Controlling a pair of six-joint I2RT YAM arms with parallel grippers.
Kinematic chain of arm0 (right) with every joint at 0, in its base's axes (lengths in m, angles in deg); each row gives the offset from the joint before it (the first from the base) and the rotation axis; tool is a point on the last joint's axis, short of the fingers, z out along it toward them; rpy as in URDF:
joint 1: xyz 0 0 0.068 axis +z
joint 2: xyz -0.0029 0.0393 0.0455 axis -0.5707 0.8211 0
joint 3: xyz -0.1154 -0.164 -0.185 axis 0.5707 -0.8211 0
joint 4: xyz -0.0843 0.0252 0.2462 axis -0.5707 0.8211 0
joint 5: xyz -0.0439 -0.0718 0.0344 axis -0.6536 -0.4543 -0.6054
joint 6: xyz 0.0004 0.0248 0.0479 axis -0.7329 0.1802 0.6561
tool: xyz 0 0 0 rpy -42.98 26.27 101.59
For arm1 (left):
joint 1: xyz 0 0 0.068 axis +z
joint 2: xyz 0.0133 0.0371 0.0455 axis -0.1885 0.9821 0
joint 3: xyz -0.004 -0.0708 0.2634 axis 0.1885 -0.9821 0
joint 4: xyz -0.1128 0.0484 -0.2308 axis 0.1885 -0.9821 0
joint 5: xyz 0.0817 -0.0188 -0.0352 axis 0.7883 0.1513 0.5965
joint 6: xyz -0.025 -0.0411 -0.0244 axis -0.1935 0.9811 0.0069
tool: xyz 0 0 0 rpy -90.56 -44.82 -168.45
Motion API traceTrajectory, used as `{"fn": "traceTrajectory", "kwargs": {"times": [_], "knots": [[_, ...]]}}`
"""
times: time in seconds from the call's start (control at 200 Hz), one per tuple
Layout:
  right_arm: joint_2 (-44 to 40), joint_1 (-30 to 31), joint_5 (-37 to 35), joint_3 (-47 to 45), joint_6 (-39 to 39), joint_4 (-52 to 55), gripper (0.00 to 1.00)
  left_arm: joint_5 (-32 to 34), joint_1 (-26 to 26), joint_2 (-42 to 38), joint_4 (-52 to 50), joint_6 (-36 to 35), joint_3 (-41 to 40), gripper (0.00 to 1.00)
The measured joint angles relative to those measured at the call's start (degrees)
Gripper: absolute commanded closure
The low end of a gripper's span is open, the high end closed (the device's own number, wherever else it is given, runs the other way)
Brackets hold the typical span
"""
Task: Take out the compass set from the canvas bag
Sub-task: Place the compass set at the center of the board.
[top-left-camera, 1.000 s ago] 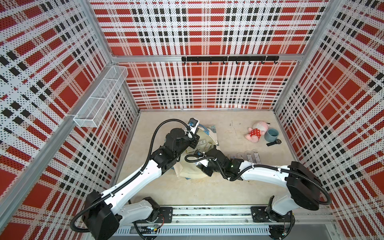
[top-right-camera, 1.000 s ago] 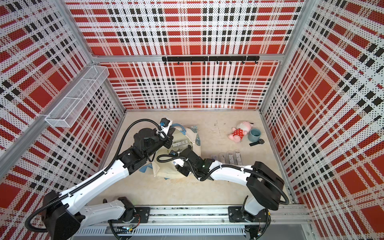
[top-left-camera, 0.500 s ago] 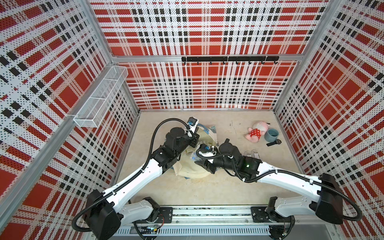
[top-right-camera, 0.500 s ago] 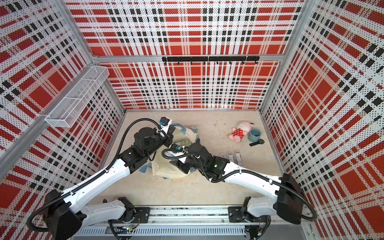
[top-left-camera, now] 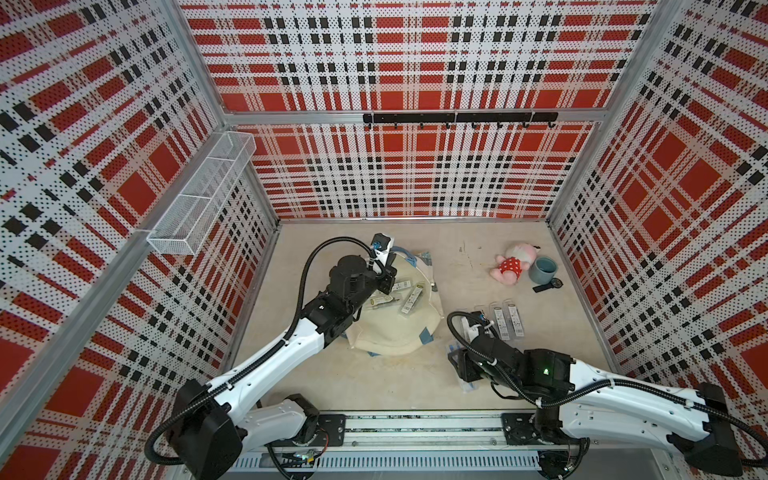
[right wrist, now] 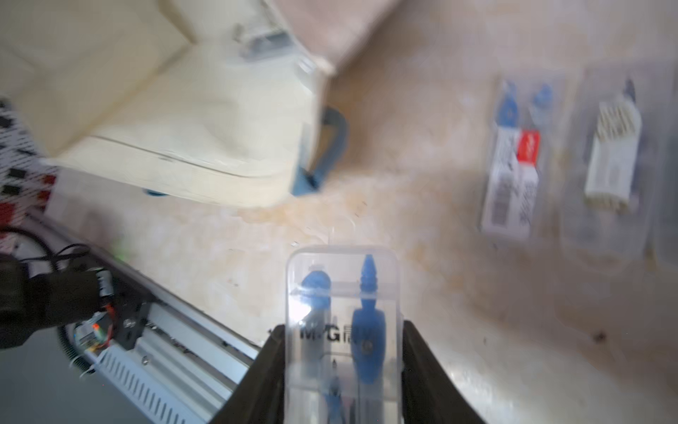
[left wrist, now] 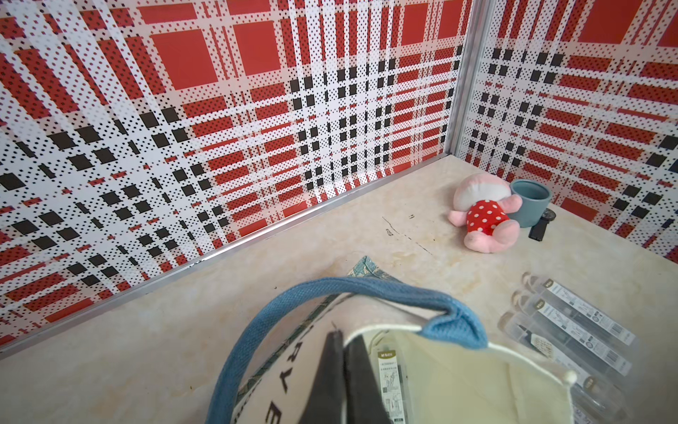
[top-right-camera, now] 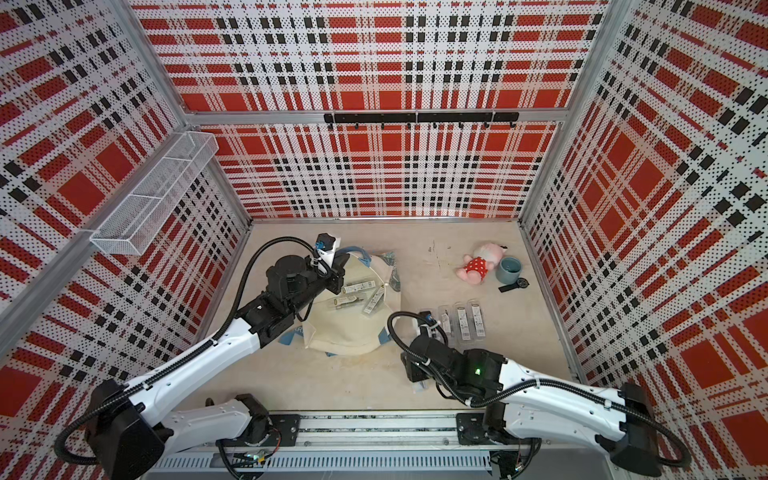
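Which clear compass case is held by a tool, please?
The case in the right tool; the others lie in the canvas bag or on the table.

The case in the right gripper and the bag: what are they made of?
The compass set case: seemingly clear glossy plastic; blue tools show through and it glints. The canvas bag: matte cream woven cloth, apparently; it slumps and creases.

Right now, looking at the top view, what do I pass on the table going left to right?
bag → plush → cup. The cases and the watch overlap these, so they are left out.
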Motion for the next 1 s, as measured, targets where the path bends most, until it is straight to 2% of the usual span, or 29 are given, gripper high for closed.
{"fn": "traceTrajectory", "kwargs": {"times": [0.17, 0.461, 0.696, 0.837, 1.002], "knots": [[0.8, 0.5, -0.7, -8.0, 9.1, -0.7, 0.8, -0.3, 0.1, -0.4, 0.4, 0.1, -0.4, 1.0], [-0.5, 0.5, -2.8, -12.9, 15.8, -1.9, 0.72, -0.7, 0.5, -1.5, 0.5, 0.1, -1.1, 1.0], [-2.1, -1.9, -2.5, -15.1, 12.5, -2.7, 0.67, -1.1, 0.5, -1.9, 0.5, 0.1, -1.2, 1.0], [-0.3, -5.1, -1.1, -15.1, 8.4, -4.6, 0.64, -1.3, 0.5, -1.9, 0.5, 0.1, -1.2, 1.0], [1.9, -6.1, -0.4, -15.1, 5.2, -7.5, 0.6, -1.5, 0.5, -1.9, 0.5, 0.1, -1.2, 1.0]]}}
